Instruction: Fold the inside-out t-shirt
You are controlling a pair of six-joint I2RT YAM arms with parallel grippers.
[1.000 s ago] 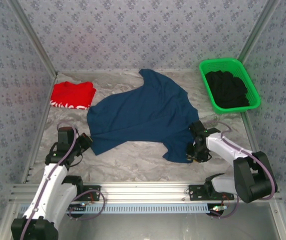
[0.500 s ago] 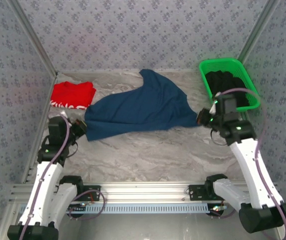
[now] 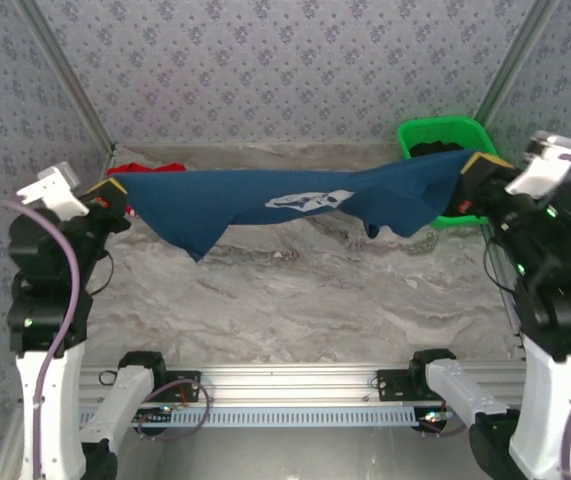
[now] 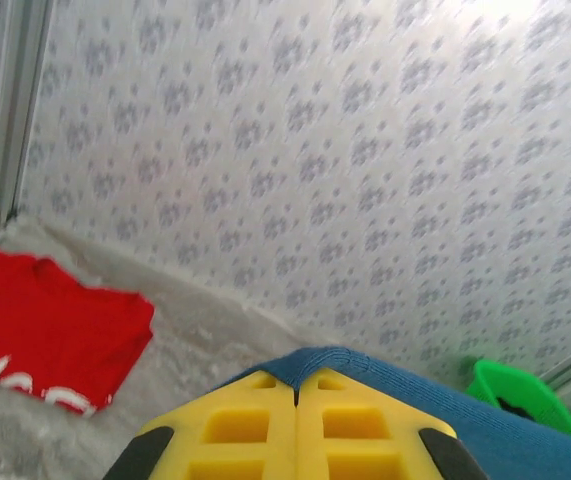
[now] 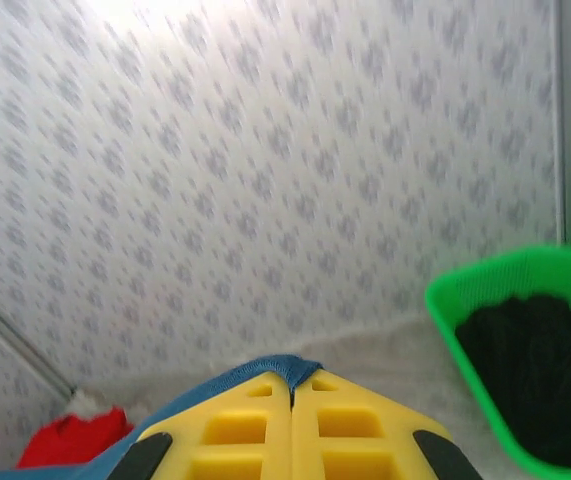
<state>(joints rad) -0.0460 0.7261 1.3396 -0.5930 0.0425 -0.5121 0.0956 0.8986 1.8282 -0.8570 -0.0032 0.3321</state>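
T-shirt (image 3: 265, 200) hangs stretched in the air above the bench (image 3: 295, 300), spanning arm to arm. Left end effector (image 3: 112, 189) is pressed together, pinching one end of the cloth. Right end effector (image 3: 477, 166) pinches the other end, just in front of the green basket (image 3: 445, 123). A loose fold droops near the left side.

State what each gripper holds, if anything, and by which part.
Both hold the dark navy-blue cloth t-shirt, which hangs stretched between them: the left gripper pinches an edge fold at its left end, the right gripper one at its right end.
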